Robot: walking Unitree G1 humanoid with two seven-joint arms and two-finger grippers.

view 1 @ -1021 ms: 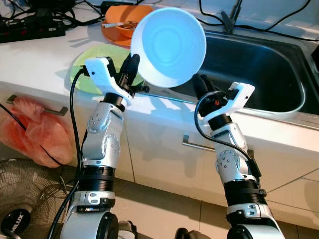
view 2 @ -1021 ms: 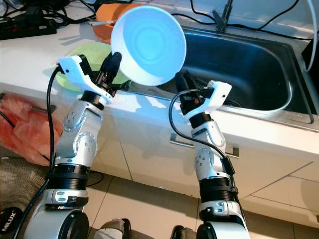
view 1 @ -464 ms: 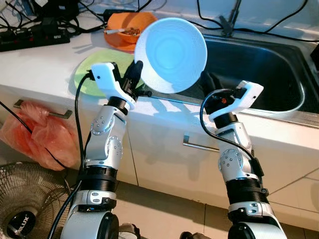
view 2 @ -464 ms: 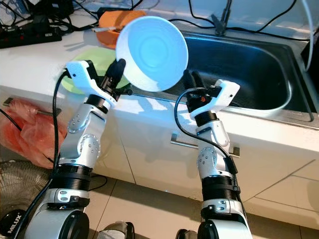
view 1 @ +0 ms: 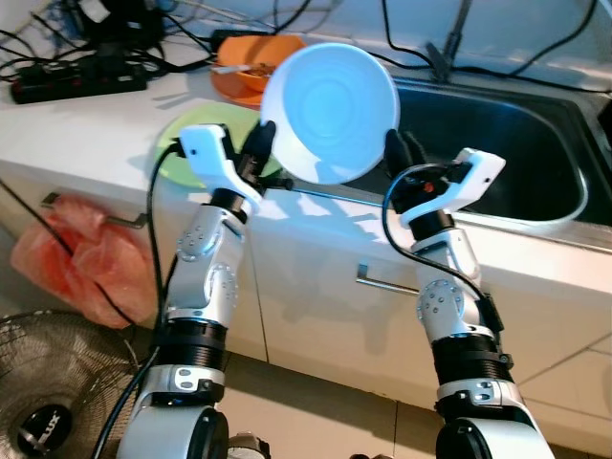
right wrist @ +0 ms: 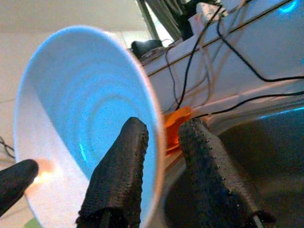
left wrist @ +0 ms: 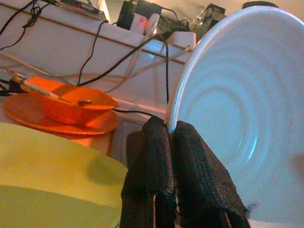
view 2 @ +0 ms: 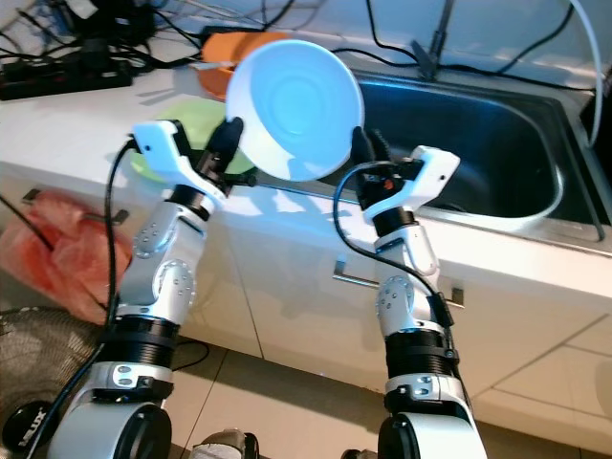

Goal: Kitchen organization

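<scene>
white bowl (view 1: pixel 330 112) rim gripped by left pincer (view 1: pixel 256 145), right pincer (right wrist: pixel 159 175) straddling.

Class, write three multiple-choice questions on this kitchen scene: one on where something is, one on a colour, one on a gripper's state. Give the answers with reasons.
1. Where is the white bowl?
A. Held up between both grippers
B. Lying in the sink
C. On the floor

2. What colour is the plate on the counter behind the left arm?
A. Blue
B. Green
C. Black

3. How is the left gripper?
A. Wide open
B. Hanging idle
C. Shut on the bowl's rim

Answers: A, the bowl is raised above the counter edge with the right gripper straddling its rim; B, it is lime green; C, its fingers pinch the rim.
</scene>
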